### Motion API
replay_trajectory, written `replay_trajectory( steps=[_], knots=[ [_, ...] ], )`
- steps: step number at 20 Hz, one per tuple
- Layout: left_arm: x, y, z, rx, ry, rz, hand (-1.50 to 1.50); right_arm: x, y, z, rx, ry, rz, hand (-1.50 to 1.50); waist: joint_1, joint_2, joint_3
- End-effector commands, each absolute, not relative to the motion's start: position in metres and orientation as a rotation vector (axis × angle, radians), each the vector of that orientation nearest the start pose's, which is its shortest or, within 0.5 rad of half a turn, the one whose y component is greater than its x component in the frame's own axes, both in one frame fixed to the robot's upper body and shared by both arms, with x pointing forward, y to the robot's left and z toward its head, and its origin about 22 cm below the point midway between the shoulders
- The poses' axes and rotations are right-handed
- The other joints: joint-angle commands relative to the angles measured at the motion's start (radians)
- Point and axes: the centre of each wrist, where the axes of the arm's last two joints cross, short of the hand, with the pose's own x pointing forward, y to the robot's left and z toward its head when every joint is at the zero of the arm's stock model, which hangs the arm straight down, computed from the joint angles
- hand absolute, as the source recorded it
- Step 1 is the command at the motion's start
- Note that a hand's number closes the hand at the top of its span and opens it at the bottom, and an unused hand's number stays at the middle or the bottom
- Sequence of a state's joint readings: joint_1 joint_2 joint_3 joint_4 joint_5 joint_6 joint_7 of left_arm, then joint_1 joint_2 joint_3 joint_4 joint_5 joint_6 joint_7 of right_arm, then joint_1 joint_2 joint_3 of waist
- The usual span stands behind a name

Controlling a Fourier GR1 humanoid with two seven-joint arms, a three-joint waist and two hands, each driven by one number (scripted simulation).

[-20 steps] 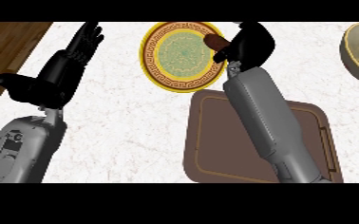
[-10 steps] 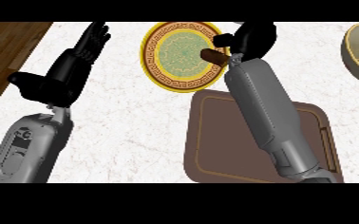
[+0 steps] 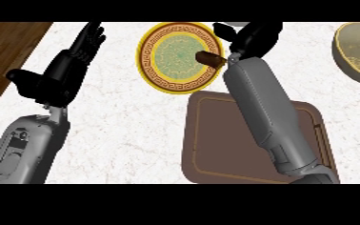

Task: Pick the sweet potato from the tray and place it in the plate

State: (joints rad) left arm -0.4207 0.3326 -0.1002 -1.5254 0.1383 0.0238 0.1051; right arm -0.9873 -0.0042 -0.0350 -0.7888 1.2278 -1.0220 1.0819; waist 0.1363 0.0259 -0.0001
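Black right hand (image 3: 255,34) spread wide beside sweet potato (image 3: 208,57) on plate (image 3: 156,78).

Bare counter (image 3: 134,124) lies open between the left hand (image 3: 67,71) and the tray (image 3: 218,143). The right forearm (image 3: 271,109) crosses the tray, blocking its right side, and the plate (image 3: 151,71) sits just beyond the tray's far edge

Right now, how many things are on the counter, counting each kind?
Plates: 1, the yellow-rimmed plate
Sweet potatoes: 1, the sweet potato lying on that plate
Trays: 1, the brown tray
Bowls: 1, a bowl cut off at the right edge
Total: 4
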Motion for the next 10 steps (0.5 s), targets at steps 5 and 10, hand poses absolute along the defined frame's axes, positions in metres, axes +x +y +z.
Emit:
replay_trajectory(
  steps=[5,10],
  knots=[
    [0.323,0.256,0.113,0.081,-1.751,-0.290,0.00,0.412,-0.087,0.088,-1.076,-1.396,-0.636,-1.50,-0.054,-0.028,-0.001],
    [0.321,0.266,0.109,0.107,-1.731,-0.254,0.00,0.386,-0.084,0.056,-1.060,-1.424,-0.574,-1.50,-0.095,-0.038,-0.002]
  ],
)
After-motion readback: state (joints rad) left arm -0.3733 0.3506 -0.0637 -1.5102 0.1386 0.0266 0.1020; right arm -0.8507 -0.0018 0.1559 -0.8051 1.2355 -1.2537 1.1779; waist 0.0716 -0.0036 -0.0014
